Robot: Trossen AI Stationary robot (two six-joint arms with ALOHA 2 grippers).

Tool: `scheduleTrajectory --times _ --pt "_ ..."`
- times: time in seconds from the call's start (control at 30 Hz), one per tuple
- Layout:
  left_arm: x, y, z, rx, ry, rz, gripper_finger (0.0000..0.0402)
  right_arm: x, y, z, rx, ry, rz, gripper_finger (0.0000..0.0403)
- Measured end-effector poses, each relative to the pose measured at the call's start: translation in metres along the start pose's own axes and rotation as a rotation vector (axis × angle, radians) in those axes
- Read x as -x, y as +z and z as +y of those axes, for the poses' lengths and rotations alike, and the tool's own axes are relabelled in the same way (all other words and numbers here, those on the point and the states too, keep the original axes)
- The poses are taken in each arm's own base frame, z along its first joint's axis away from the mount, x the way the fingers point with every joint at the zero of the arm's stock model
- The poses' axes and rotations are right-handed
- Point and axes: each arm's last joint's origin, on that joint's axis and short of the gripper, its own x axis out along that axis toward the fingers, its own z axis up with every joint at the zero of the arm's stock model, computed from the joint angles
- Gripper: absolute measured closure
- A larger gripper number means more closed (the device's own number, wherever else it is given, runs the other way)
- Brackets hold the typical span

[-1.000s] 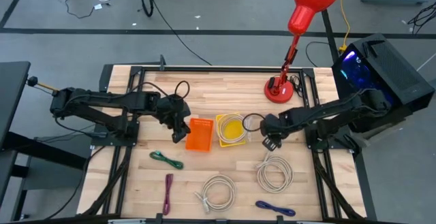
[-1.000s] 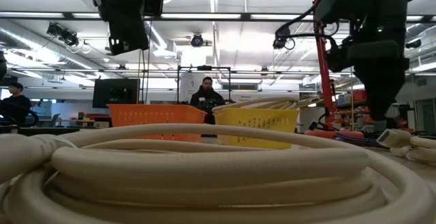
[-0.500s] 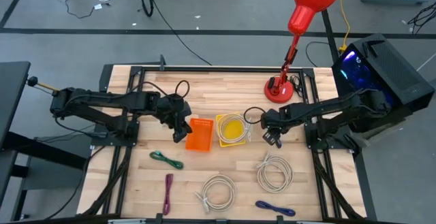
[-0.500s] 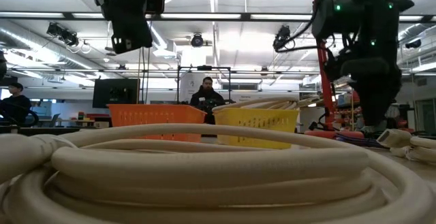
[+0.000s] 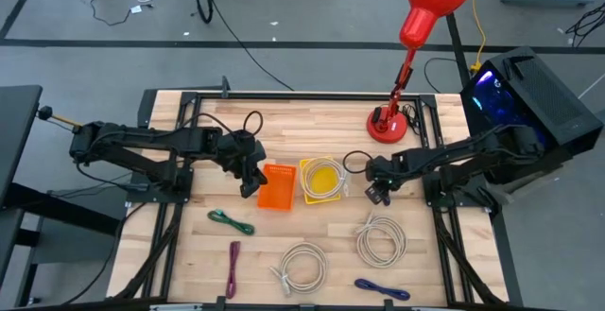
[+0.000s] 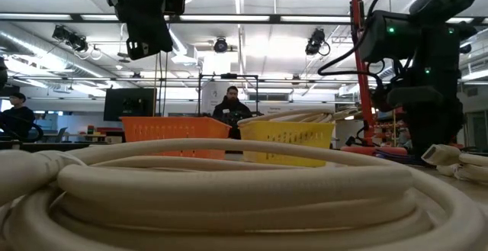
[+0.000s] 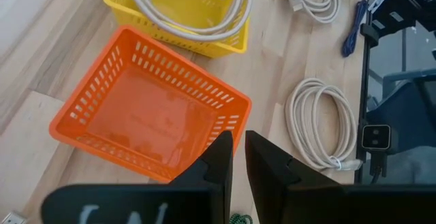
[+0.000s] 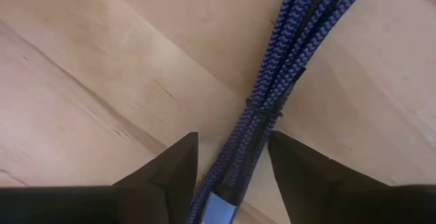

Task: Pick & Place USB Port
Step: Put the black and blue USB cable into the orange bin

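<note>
Blue braided cable [image 8: 286, 54] on tabletop, between released jaws of right gripper [image 8: 233, 141], just beside yellow basket [image 5: 303, 181]. Grasp step, likely: you lower, clench. Left gripper [image 7: 238, 146] waits beyond basket, jaws nearly clenched, empty.

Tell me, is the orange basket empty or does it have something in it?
Empty. The left wrist view looks straight into the orange basket and shows only its bare floor, while the yellow basket beside it holds a coiled white cable.

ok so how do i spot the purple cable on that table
Start at the wooden table and go to the edge farthest from the red lamp, on the left arm's side. The purple cable lies there as a narrow straight bundle, just past the green cable; the white cable beside it is a round coil.
</note>
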Motion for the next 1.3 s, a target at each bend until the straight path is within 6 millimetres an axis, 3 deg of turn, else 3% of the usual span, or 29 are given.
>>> scheduleTrajectory --times 0.1,0.27,0.6,0.7,0.87,1.13,1.3 --pt "0.000 0.000 0.000 0.000 0.000 0.000 0.0358 -0.001 -0.001 -0.001 0.028 -0.008 0.005 0.0256" --pt "0.000 0.000 0.000 0.000 0.000 0.000 0.0358 -0.001 -0.001 -0.002 0.070 -0.023 0.007 0.0381" --pt "0.000 0.000 0.001 0.004 0.002 -0.002 0.0358 0.008 0.003 0.004 0.085 -0.016 0.021 0.0394" --pt "0.001 0.003 0.005 0.016 0.010 -0.016 0.0358 0.031 0.014 0.016 0.128 0.000 -0.041 0.0394" --pt "0.004 0.014 0.013 0.023 -0.024 -0.077 0.0358 0.077 0.030 0.017 0.162 -0.081 -0.120 0.0394" --pt "0.011 0.030 0.025 0.034 -0.037 -0.194 0.0358 0.147 0.041 0.038 0.192 0.094 -0.324 0.0396" --pt "0.015 0.037 0.035 0.040 -0.018 -0.251 0.0358 0.176 0.043 0.066 0.264 0.312 -0.475 0.0396"
